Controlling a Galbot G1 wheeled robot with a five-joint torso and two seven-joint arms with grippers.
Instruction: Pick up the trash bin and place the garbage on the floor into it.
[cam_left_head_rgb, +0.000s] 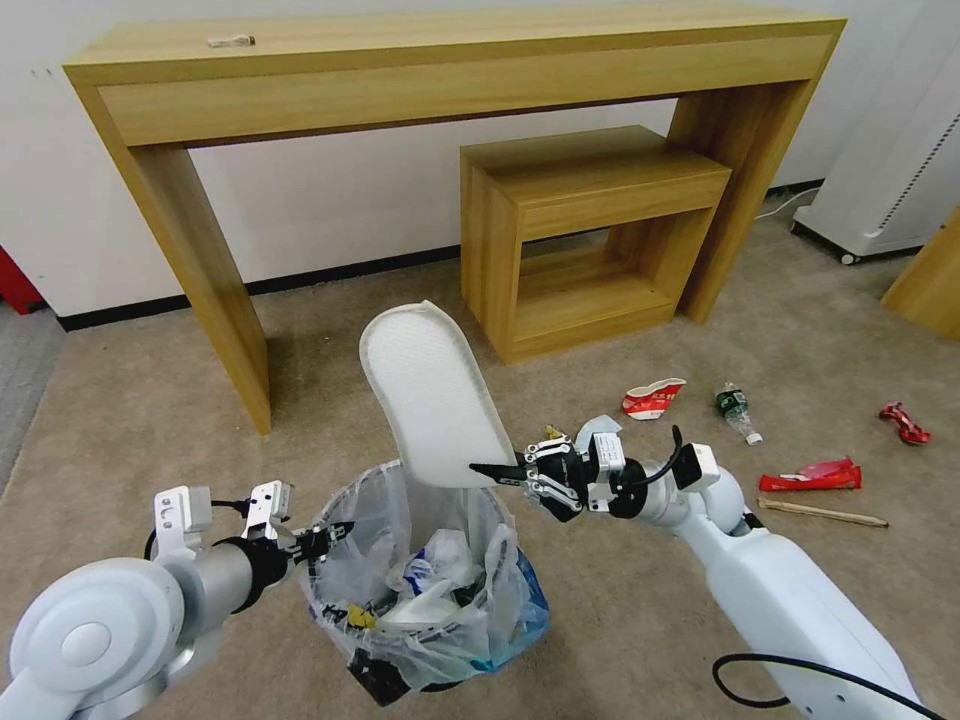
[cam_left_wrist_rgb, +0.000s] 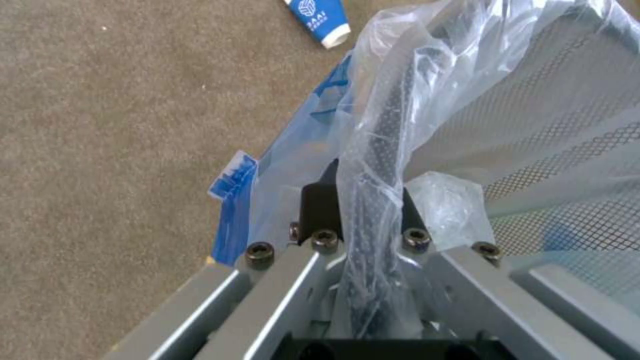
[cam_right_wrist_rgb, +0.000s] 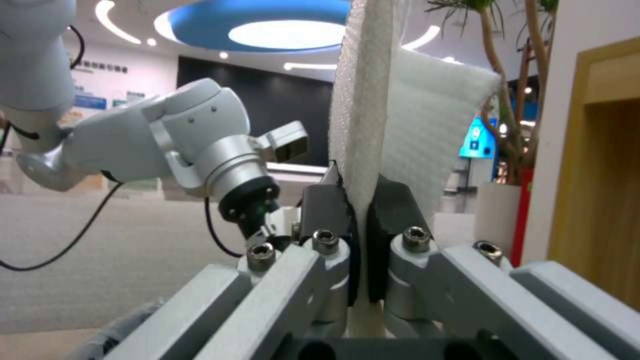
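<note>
1. Over the carpet (cam_left_head_rgb: 150, 420), the left gripper (cam_left_head_rgb: 325, 537) is clamped on the rim of the trash bin (cam_left_head_rgb: 430, 610), pinching mesh wall and clear liner together so the bin hangs mouth-up within the other arm's reach
2. Above that mouth, the right gripper (cam_left_head_rgb: 500, 470) is closed on the edge of a white slipper (cam_left_head_rgb: 435, 395), holding it upright with its lower end above the liner, so it should fall in on release
3. Crumpled litter already sits in the bin
4. A crushed bowl (cam_left_head_rgb: 653, 397), small bottle (cam_left_head_rgb: 738, 411), red wrappers (cam_left_head_rgb: 812, 476) and wooden stick (cam_left_head_rgb: 835, 514) lie on the floor to the right, apart from the bin, so the task looks partway done
</note>
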